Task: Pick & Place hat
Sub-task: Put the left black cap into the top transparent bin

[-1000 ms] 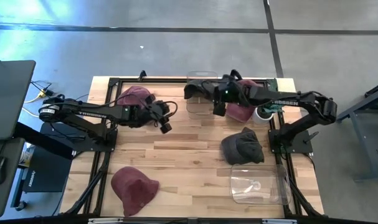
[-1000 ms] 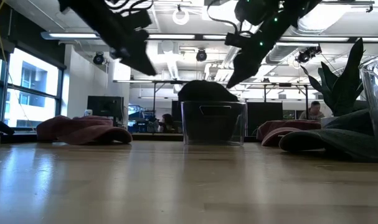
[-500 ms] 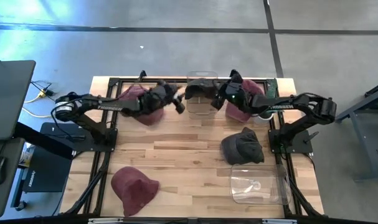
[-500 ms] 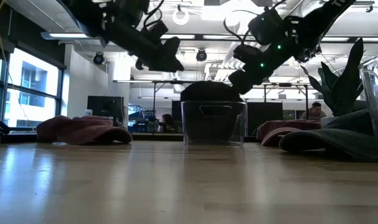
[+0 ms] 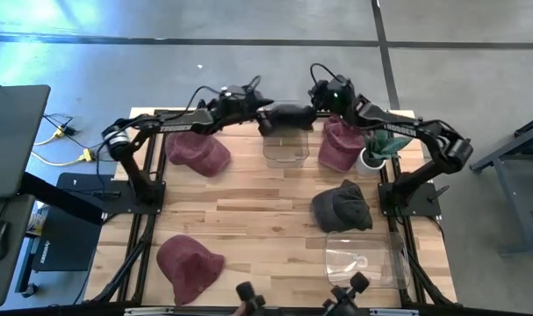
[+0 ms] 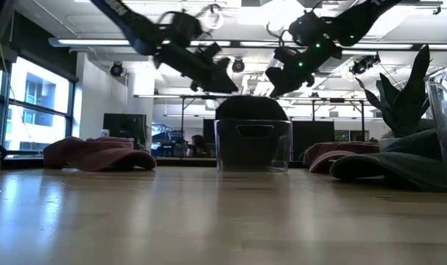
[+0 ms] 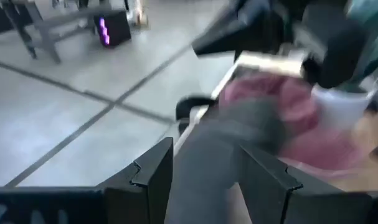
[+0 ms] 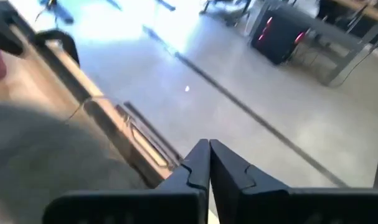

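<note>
My left gripper and my right gripper face each other over the middle of the bench's far edge, with one dark grey hat between them. That hat is a soft, rounded dome. It sits at the mouth of a clear, straight-walled plastic bin that stands just inside the far edge. In the low view its crown bulges above the bin's rim.

My left fingers stand apart, and the grey fabric fills the gap between them. My right fingers are pressed together. The grey cloth lies just beside them, and I cannot tell whether any of it is pinched.

I count five hats, all limp cloth:
- Two are dark grey. One is the hat at the bin. The other is a crumpled one near the right edge.
- Three are maroon:
  - one lies left of the bin
  - one lies right of the bin
  - one lies flattened at the near left corner

There are two clear bins. The second lies at the near right corner.

A single green plant in a white pot stands by the right edge, next to the maroon hat on that side. The bench top is pale wooden planks in a black metal frame.
</note>
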Tool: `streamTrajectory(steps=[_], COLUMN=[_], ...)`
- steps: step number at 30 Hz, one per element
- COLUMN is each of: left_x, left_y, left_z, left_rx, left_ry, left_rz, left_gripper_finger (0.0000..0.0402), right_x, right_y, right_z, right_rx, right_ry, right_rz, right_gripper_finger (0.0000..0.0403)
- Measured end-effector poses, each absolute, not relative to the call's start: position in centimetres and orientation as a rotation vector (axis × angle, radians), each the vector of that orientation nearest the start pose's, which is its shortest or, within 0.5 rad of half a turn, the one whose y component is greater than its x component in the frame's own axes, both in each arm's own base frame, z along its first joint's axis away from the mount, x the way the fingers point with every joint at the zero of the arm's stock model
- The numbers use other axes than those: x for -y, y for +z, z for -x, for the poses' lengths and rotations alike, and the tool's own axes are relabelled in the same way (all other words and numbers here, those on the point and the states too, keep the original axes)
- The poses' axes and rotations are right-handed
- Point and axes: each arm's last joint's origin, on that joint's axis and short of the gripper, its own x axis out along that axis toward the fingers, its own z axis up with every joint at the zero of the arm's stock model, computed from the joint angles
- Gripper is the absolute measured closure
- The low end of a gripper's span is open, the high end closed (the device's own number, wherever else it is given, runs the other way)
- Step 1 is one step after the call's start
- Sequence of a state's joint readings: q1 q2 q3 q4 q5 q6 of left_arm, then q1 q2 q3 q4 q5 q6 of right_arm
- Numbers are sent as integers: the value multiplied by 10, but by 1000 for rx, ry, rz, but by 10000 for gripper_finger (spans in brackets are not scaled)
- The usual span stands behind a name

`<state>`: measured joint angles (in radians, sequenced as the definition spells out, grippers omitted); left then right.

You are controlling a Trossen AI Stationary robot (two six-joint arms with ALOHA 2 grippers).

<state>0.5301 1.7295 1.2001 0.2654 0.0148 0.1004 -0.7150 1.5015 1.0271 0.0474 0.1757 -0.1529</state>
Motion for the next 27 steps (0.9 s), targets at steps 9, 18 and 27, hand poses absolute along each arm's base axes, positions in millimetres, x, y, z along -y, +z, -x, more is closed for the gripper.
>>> streamTrajectory(steps=[9, 18, 27], left_x=[-211, -150, -132], left_y=[264, 271, 243], left_z=[-372, -355, -370], left_rx=[-628, -868, -763], left_ry=[544, 215, 201], left_rz=[-97, -107, -112], left_gripper_finger=[238, 238, 238], right_x=[230, 151, 124], right_y=[264, 259, 211], right_z=[-251, -241, -278], right_rx=[-607, -782, -751], right_ry=[-771, -324, -308], right_rz=[21, 12, 170], right_gripper_finger=[385, 401, 402])
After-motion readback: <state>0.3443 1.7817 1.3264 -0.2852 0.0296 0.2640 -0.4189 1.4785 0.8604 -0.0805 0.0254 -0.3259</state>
